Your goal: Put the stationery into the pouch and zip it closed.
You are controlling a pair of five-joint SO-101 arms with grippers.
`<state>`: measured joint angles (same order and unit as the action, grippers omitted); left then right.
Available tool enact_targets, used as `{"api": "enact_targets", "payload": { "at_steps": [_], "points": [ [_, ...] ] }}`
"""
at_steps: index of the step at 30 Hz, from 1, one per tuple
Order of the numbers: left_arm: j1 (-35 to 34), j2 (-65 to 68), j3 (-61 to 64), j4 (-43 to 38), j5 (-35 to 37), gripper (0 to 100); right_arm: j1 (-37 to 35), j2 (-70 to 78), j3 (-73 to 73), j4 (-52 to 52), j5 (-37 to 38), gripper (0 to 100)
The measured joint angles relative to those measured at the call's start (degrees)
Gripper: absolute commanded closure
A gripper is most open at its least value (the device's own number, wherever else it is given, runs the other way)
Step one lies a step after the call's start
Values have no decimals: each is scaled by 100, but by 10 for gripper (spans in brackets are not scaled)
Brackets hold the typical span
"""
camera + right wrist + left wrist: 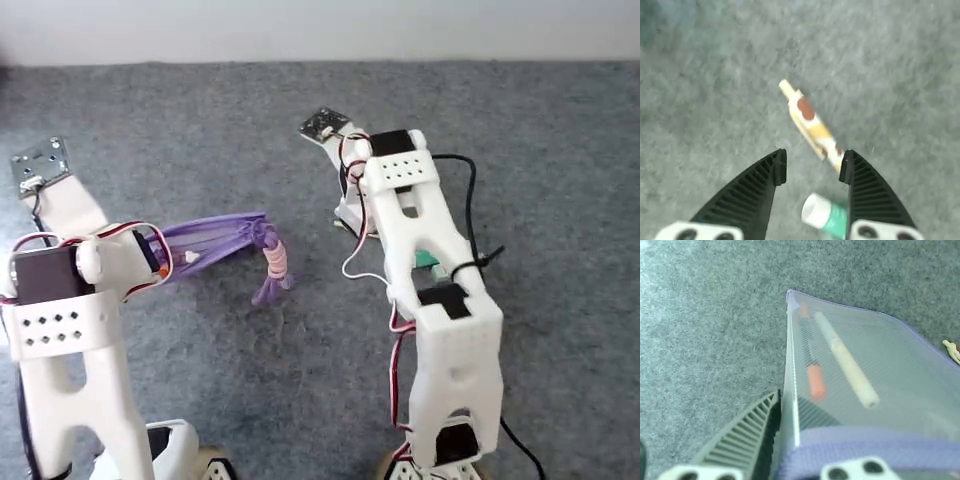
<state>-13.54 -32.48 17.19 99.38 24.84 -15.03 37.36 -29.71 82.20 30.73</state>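
Note:
A see-through pouch [890,370] with purple edging is held off the grey carpet. My left gripper [790,405] is shut on its purple rim, one finger outside and one seen dark through the mesh. Inside lie a cream pen [847,365] and an orange stick [815,381]. In the high view the pouch [215,238] stretches from the left arm toward the middle. My right gripper [812,165] is open just above the carpet. A cream, orange and brown patterned pen [810,127] lies just past its fingertips. A green and white tube [824,215] lies between its fingers.
Grey carpet [540,130] covers the whole work area, with a pale wall along the far edge. The right arm [430,260] stands over the middle right, trailing black and white cables. The patterned pen's cream end [952,350] shows beside the pouch.

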Motion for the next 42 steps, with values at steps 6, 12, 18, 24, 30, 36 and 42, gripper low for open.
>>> {"api": "enact_targets", "payload": {
  "at_steps": [6, 12, 18, 24, 30, 36, 42],
  "points": [
    [0, 0, 0, 0, 0, 987, -9, 791, -299, -18, 9, 809],
    [0, 0, 0, 0, 0, 987, -9, 1064, -422, -9, 9, 948],
    [0, 0, 0, 0, 0, 987, 26, 1073, -484, -53, 26, 994],
    [0, 0, 0, 0, 0, 987, 26, 905, -466, -35, 26, 991],
    [0, 0, 0, 0, 0, 987, 132, 0, -466, 26, 18, 991],
    [0, 0, 0, 0, 0, 987, 167, -1257, -466, 659, 9, 991],
    [0, 0, 0, 0, 0, 987, 167, -2646, -466, 1530, -149, 991]
  ]
}}
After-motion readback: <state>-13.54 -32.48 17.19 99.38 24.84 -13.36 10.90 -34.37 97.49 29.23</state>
